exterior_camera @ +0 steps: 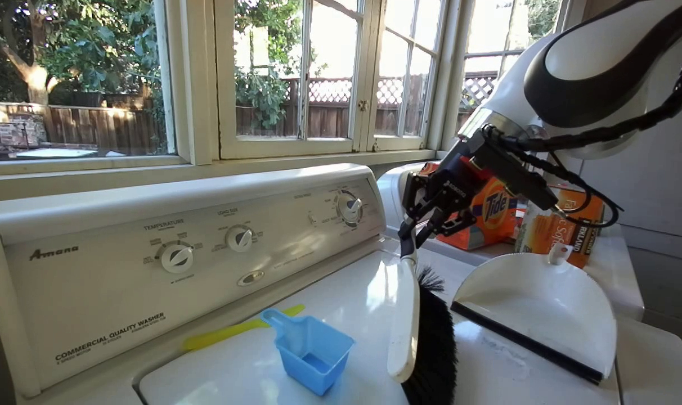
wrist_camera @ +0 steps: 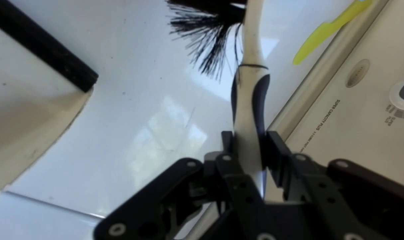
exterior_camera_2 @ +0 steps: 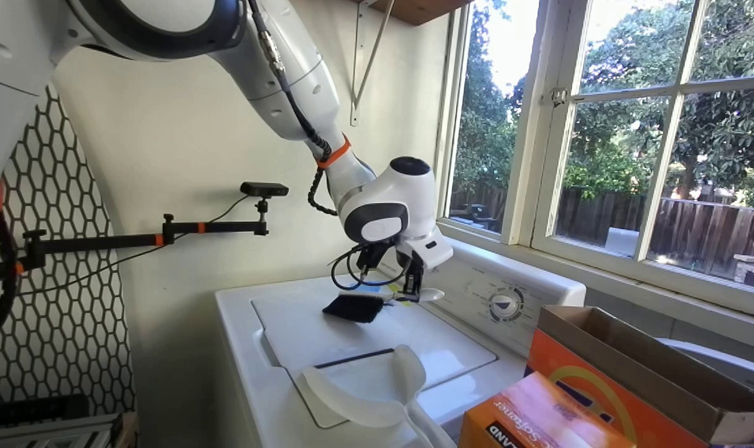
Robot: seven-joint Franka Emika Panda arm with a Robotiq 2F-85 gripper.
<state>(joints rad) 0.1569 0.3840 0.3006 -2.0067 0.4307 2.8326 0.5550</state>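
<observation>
A: What has the claw (wrist_camera: 250, 143)?
B: It's clamped on the handle (wrist_camera: 248, 96) of a hand brush (exterior_camera: 403, 332), a finger on either side.
A: How does the brush sit?
B: Aslant in an exterior view, head lower than the claw, black bristles (exterior_camera: 436, 343) turned sideways toward a white dustpan (exterior_camera: 535, 292). I can't tell whether they touch the washer-lid desk (exterior_camera: 234, 377).
A: How would you work it?
B: Hold the pinch firm; gripped this far from its head, the brush could twist. A roll of the wrist would probably set the bristles flatter. Light, slow strokes seem safest.
A: What's in the way?
B: On the bristle side, the dustpan's black lip (exterior_camera: 526, 340), with dark specks (wrist_camera: 123, 93) on the desk between. On the other, a blue scoop (exterior_camera: 299, 365), with a yellow utensil (exterior_camera: 223, 336) behind it. I'd also mind the Amana control panel (exterior_camera: 206, 287): its end dial (exterior_camera: 350, 207) is near the claw.
A: Farther out?
B: A Tide box (exterior_camera: 496, 211) and a Kirkland fabric softener box (exterior_camera: 588, 236) past the dustpan, and casement windows (exterior_camera: 368, 84) behind the panel.
</observation>
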